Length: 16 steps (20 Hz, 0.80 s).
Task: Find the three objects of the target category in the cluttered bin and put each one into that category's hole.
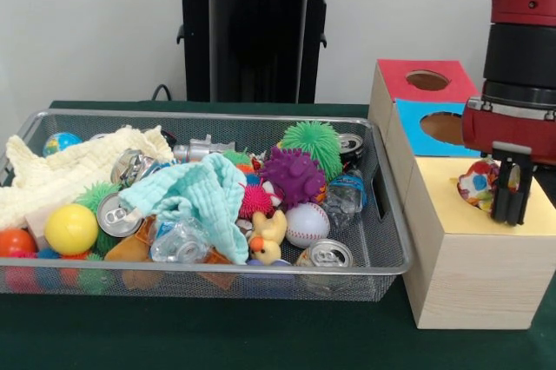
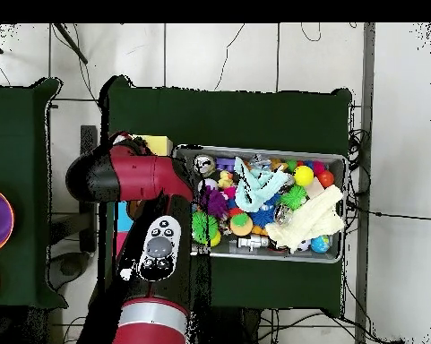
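My gripper [image 1: 512,201] hangs over the yellow top [image 1: 439,192] of the nearest pale wooden box, at the right of the front view. It is shut on a small confetti-patterned cloth [image 1: 476,183], which bulges out to the left of the fingers just above the yellow surface. The round hole is hidden behind the cloth and gripper. The wire mesh bin [image 1: 208,116] stands to the left. The cream-yellow knitted cloth [image 1: 61,170] lies in its left end and also shows in the overhead view [image 2: 313,215]. No other confetti cloth shows. In the overhead view the arm [image 2: 138,179] hides the gripper.
The blue-topped box [image 1: 439,122] and the red-topped box [image 1: 426,79] stand behind the yellow one. The bin holds a light teal cloth [image 1: 204,192], spiky balls [image 1: 295,175], silver cans [image 1: 117,214], a baseball [image 1: 306,224], a rubber duck [image 1: 268,238] and a yellow ball [image 1: 71,228].
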{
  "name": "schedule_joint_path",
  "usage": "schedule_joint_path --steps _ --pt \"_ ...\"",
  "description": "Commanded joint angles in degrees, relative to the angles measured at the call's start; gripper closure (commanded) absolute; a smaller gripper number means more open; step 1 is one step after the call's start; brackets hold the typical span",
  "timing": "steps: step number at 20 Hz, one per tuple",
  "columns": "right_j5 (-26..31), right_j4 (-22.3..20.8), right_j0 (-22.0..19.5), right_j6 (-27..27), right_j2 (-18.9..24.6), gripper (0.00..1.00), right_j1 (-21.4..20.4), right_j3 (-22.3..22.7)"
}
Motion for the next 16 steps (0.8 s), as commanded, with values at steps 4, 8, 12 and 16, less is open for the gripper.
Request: schedule_joint_path --steps 4,8,12,16 --pt "12.2 -4.8 -2.7 -5.0 8.5 1.0 -0.1 9.2" --pt "12.7 -5.3 -3.1 -4.6 9.1 1.0 -0.5 9.5" --pt "14.3 -5.5 -4.3 -5.1 10.8 1.0 -1.9 10.6" --pt "16.1 -5.8 -4.9 -5.3 11.4 1.0 -2.9 11.2"
